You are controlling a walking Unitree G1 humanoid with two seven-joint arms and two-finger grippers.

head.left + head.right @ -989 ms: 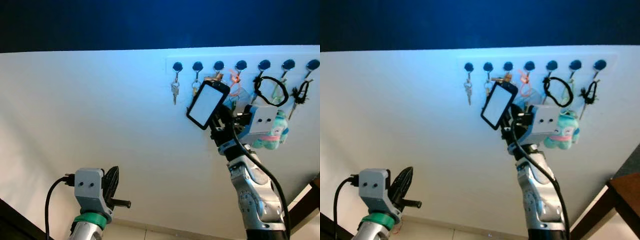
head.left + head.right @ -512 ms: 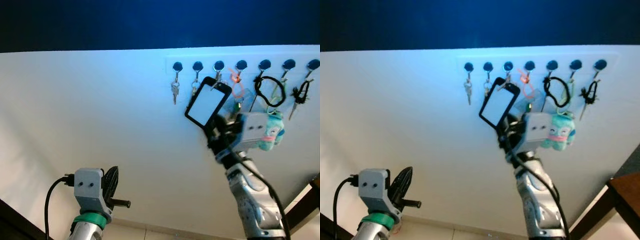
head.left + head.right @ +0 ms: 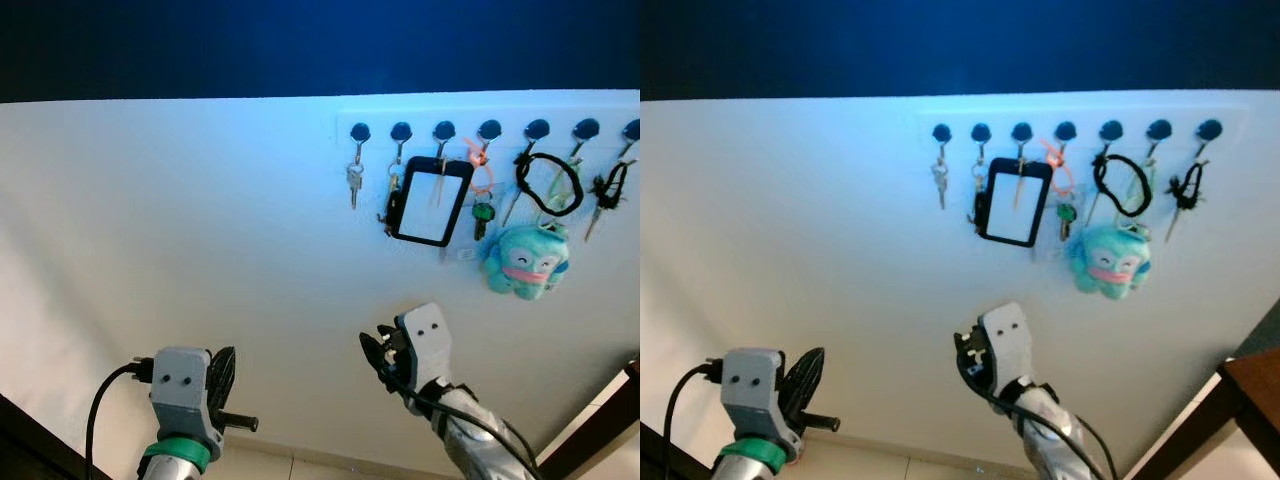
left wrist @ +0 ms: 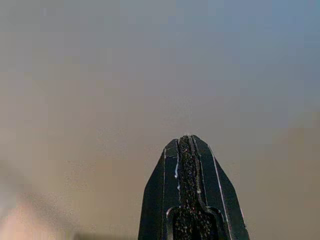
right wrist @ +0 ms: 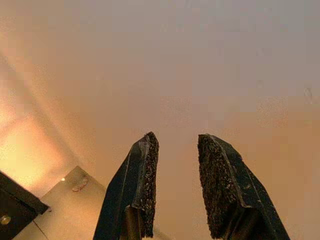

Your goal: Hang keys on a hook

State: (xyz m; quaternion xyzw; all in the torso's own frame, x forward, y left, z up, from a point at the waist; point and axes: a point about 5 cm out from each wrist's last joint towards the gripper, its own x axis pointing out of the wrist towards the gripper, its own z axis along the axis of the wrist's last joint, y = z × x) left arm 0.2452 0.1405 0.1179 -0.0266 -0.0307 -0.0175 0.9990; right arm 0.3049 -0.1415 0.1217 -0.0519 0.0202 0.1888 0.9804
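On the white wall (image 3: 200,250), a black-framed clear card holder with keys (image 3: 431,200) hangs from the third round black hook (image 3: 444,130). Well below it, the right claw (image 5: 177,185) is spread, holding nothing. Lower left, the left claw (image 4: 188,195) is pressed together.

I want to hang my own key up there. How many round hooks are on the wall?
7, in one row on the wall rail. All carry something already. None looks hidden in the right eye view.
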